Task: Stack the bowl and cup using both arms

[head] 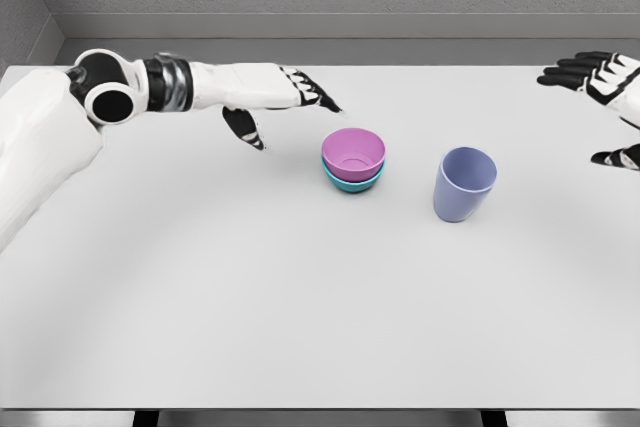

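A pink bowl (353, 152) sits nested inside a teal bowl (352, 183) near the middle of the white table (300, 297). To their right stands a lavender cup (464, 183), upright and apart from the bowls. My left hand (285, 107) hovers just left of the bowls, fingers spread and thumb hanging down, holding nothing. At the right edge of the view my right hand (605, 97) is raised with relaxed, spread fingers, well clear of the cup.
The table's front edge runs along the bottom of the view. A grey wall rises behind the far edge.
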Controlling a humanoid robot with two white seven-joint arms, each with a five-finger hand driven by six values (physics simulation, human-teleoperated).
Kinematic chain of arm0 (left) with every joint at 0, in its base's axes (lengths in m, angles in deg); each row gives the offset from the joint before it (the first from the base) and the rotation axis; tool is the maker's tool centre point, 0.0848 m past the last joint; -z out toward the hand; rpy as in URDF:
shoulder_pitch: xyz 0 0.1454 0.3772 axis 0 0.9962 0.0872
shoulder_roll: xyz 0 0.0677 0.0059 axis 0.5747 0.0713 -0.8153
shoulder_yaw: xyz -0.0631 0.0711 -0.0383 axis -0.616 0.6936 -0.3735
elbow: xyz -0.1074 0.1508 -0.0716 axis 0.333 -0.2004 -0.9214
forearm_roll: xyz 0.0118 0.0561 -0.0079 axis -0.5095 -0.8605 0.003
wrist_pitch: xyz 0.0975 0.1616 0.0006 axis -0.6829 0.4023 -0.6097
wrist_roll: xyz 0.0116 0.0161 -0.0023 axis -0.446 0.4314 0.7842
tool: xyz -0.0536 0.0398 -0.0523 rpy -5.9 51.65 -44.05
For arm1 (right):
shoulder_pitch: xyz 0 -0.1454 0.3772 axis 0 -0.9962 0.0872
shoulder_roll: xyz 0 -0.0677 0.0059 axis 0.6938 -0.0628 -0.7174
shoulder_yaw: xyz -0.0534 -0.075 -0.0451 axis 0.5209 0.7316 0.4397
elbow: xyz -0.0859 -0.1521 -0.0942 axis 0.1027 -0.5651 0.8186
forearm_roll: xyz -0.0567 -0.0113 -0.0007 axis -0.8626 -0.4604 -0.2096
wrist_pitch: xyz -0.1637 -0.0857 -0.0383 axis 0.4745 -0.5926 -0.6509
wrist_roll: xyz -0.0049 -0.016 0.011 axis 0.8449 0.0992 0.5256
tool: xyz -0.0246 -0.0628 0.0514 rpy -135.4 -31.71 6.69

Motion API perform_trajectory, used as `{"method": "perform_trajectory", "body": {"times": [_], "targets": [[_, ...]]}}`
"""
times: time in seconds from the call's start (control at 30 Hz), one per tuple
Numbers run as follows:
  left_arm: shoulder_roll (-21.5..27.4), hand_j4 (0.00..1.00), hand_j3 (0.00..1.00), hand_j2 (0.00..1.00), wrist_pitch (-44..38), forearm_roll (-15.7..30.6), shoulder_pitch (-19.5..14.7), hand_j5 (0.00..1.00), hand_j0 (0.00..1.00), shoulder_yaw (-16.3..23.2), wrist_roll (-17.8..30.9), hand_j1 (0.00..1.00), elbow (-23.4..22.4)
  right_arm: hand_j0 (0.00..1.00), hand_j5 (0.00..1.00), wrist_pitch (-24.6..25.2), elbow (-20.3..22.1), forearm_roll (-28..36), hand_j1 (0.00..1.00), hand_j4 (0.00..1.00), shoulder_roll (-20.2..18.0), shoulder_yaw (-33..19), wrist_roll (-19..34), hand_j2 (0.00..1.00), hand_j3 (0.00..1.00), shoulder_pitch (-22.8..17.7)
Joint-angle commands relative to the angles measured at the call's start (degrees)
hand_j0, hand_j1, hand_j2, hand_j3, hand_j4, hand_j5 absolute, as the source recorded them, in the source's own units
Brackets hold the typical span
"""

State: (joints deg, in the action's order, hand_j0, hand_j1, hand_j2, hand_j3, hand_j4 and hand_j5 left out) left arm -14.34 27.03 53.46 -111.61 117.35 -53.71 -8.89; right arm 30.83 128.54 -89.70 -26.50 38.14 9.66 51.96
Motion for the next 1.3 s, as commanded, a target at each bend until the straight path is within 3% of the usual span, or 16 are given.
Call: {"method": "perform_trajectory", "body": {"times": [0.0,0.07,0.13,0.27,0.33,0.4,0.47,0.8,0.83,0.93,1.07,1.27], "targets": [[7.8,1.0,1.0,1.0,-0.2,1.1,0.1,1.0,1.0,0.0,-6.1,1.0,4.6,1.0,1.0,-0.1,0.3,0.3,1.0,1.0,-0.5,-1.2,0.0,1.0,1.0,0.0],[14.7,1.0,1.0,1.0,-0.2,1.0,1.1,1.0,1.0,0.3,-14.4,1.0,7.3,1.0,1.0,0.0,0.4,-0.2,1.0,1.0,-0.5,-2.5,2.5,1.0,1.0,0.1],[19.7,1.0,1.0,1.0,-0.2,0.8,3.1,1.0,1.0,-0.1,-20.1,1.0,9.4,1.0,1.0,-0.1,0.5,-0.2,1.0,1.0,-0.3,-4.7,10.9,1.0,1.0,0.2],[26.3,1.0,1.0,1.0,-0.2,1.5,6.3,1.0,1.0,-1.6,-21.5,1.0,12.2,1.0,1.0,-0.2,0.6,-0.3,1.0,1.0,-0.4,-6.6,24.7,1.0,1.0,2.3],[27.8,1.0,1.0,1.0,-0.2,2.1,8.4,1.0,1.0,-2.9,-21.5,1.0,12.6,1.0,1.0,-3.6,0.6,-0.3,1.0,1.0,-0.4,-6.6,26.0,1.0,1.0,2.3],[28.2,1.0,1.0,1.0,-0.2,2.2,10.1,1.0,1.0,-2.9,-21.5,1.0,12.6,1.0,1.0,-3.6,0.6,-0.3,1.0,1.0,-0.5,-6.6,26.5,1.0,1.0,2.4],[28.5,1.0,1.0,1.0,-0.2,2.2,12.0,1.0,1.0,-2.9,-21.5,1.0,12.5,1.0,1.0,-3.6,0.6,-0.3,1.0,1.0,-0.5,-6.6,30.7,1.0,1.0,2.7],[28.6,1.0,1.0,1.0,-0.2,2.6,15.3,1.0,1.0,-2.7,-21.0,1.0,12.5,1.0,1.0,-3.6,0.6,-0.6,1.0,1.0,1.2,-3.9,30.7,1.0,1.0,5.2],[28.6,1.0,1.0,1.0,-0.2,2.6,15.3,1.0,1.0,-2.7,-21.0,1.0,12.5,1.0,1.0,-3.6,0.5,-0.6,1.0,1.0,1.5,-2.6,30.7,1.0,1.0,6.7],[28.9,1.0,1.0,1.0,-0.2,2.6,16.0,1.0,1.0,-2.9,-21.0,1.0,12.5,1.0,1.0,-3.2,0.5,-3.8,1.0,1.0,6.6,11.9,30.7,1.0,1.0,20.7],[29.0,1.0,1.0,1.0,-0.2,2.6,16.0,1.0,1.0,-3.7,-21.0,1.0,12.2,1.0,1.0,-3.2,0.5,-3.9,1.0,1.0,8.6,16.2,30.7,1.0,1.0,24.5],[29.0,1.0,1.0,1.0,-0.2,2.5,16.0,1.0,1.0,-3.7,-20.9,1.0,11.9,1.0,1.0,-3.6,0.5,-3.9,1.0,1.0,8.7,17.4,30.7,1.0,1.0,24.9]]}}
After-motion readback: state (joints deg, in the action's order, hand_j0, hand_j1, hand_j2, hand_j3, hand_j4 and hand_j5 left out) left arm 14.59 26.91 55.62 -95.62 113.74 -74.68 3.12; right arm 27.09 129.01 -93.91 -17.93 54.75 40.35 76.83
